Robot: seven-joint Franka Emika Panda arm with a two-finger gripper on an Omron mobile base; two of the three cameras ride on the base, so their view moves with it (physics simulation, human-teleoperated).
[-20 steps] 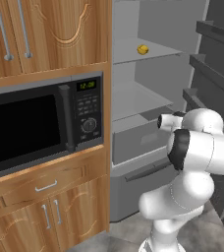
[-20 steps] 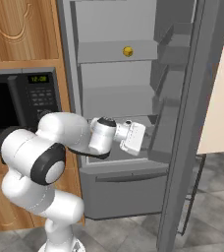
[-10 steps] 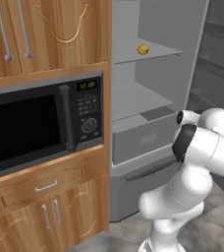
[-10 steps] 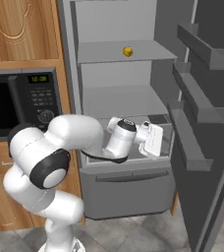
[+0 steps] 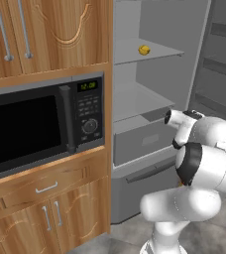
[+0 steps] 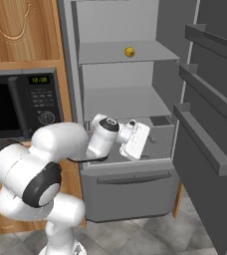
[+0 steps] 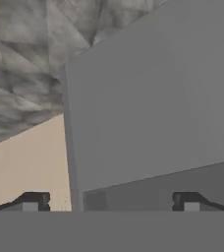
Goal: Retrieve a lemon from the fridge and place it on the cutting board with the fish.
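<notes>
One lemon point(image 6: 129, 52) awaits on the fridge point(image 5: 149, 99) upper shelf | our gripper point(image 7: 111, 202), fingers spread and empty, hovers low | risk: reaching up clips shelf edge.

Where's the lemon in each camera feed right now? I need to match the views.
Left base view: lemon upper centre-right, resting on the fridge's upper shelf.
Right base view: lemon upper centre, on that same shelf.
Hand view: not in it.
Shared landmark: the microwave keypad, left of the fridge interior.
</notes>
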